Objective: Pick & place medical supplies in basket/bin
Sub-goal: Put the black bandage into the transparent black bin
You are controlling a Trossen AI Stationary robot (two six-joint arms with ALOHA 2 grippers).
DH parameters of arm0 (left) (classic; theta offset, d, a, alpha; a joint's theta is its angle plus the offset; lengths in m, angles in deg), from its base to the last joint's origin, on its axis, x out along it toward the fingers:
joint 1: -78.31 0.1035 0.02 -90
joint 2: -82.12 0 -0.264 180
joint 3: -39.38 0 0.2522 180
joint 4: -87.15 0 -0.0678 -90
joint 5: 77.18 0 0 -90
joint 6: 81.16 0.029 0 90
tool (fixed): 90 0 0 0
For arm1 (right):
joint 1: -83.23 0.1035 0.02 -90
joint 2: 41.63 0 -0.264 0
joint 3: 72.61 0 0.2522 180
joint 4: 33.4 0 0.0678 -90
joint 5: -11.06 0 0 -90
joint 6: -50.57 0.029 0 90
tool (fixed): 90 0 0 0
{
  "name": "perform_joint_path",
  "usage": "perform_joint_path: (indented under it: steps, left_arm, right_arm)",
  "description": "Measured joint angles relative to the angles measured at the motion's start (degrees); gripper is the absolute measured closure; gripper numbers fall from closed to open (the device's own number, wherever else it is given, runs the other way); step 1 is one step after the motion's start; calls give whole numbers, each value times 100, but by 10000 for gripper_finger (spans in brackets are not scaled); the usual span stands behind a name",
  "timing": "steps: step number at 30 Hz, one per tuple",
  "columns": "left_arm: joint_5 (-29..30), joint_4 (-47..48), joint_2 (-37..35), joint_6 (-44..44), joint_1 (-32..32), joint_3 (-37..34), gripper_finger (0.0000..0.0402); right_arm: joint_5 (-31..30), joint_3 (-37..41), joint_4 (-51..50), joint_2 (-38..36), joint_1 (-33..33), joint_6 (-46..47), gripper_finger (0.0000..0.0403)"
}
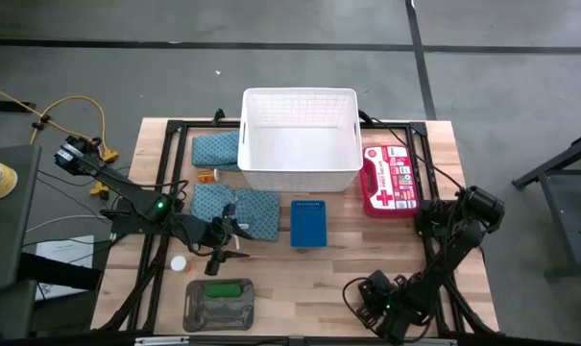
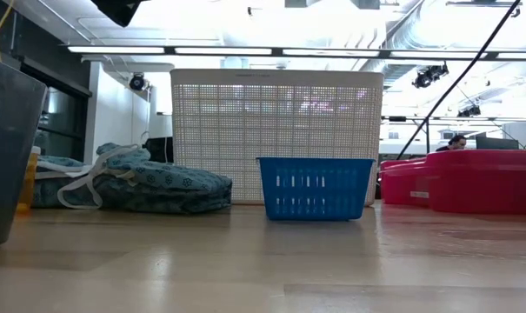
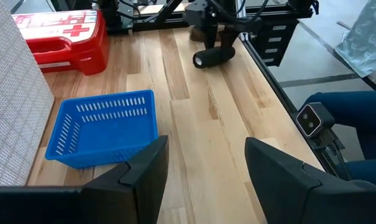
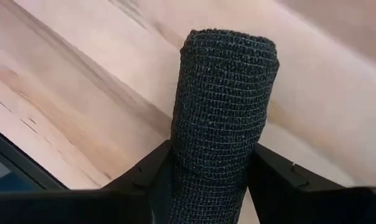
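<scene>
Right in front of my right wrist camera stands the black roll [image 4: 224, 112], upright between the fingers [image 4: 144, 177] of the right gripper [image 4: 209, 180], which are closed against its sides. From above, that gripper [image 1: 375, 288] sits low at the counter's near right corner.

Working left to right: the left gripper [image 1: 223, 234] hovers over the near edge of the front teal cloth [image 1: 252, 210], fingers [image 3: 144, 174] half open and holding nothing. The white disc [image 1: 179, 262] and the green roll [image 1: 228, 288] on the grey tray [image 1: 219, 306] lie just nearer the counter's front. The white basket [image 1: 300, 142] stands at the far middle, the small blue basket [image 1: 308, 223] in front of it.

As I judge it, the white basket lies far and to the left of my right gripper, but the roll is to be set down on the counter's near right.
</scene>
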Motion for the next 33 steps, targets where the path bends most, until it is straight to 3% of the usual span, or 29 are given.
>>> perform_joint_path:
  steps: [11,20,33]
  left_arm:
    - [0,0,0,0,1,0,196]
    - [0,0,0,0,0,0,196]
    - [0,-69,0,0,0,0,196]
  right_arm:
    - [-1440,0,475,-155,-412,-1518,244]
    - [-2292,0,1713,-183,-1151,-4222,244]
    - [-1927,0,4773,-195,-2558,-8062,243]
